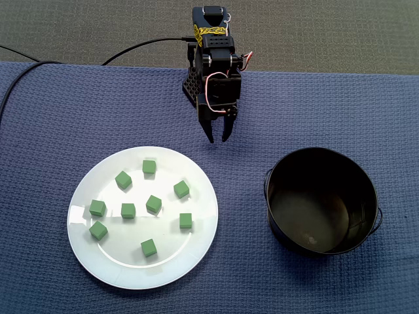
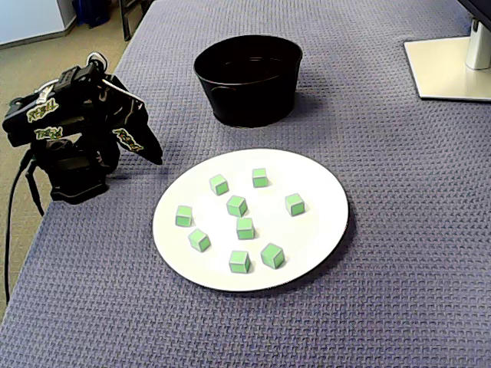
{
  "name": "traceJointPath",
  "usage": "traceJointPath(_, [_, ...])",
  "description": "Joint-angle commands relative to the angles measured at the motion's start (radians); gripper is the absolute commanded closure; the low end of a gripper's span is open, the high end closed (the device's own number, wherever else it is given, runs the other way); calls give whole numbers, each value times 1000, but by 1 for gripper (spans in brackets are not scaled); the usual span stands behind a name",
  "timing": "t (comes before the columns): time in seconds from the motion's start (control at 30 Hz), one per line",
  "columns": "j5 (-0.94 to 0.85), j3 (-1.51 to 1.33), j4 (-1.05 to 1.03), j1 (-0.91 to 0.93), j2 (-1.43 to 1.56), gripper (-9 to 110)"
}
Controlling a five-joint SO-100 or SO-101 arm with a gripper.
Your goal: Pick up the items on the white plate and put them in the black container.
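Black plastic claw (image 1: 218,139) first: it hangs just past the far edge of the round white plate (image 1: 118,258), pointing down at the blue woven cloth (image 1: 65,118) on the worktop. In a fixed view a small gap shows between its two tips, so it looks a little open, and it holds nothing. It sits close to the arm's base, tucked in, so I think no pick has begun. Nine small green cubes (image 1: 154,204) lie on the plate, spread apart from each other. That helps, because the claw can slip its tips around one cube without bumping the next. The cube nearest the claw (image 1: 149,167) is by the plate's far edge, so it looks like the easy first one. The round black metal container (image 1: 291,196) stands beside the plate, near but not touching it, and it looks empty. Its mouth is wide, so a cube dropped from above should land inside. Next, the claw needs to open more and reach down over a cube.
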State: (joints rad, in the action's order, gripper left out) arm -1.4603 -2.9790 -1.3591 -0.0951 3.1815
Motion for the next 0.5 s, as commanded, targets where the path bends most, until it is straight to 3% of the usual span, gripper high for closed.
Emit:
traceJointPath(0.0, [221, -17, -140, 46, -5, 79])
traceJointPath(0.33, [232, -17, -138, 46, -5, 76])
traceJointPath(0.47, [135, -3, -129, 63, -58, 72])
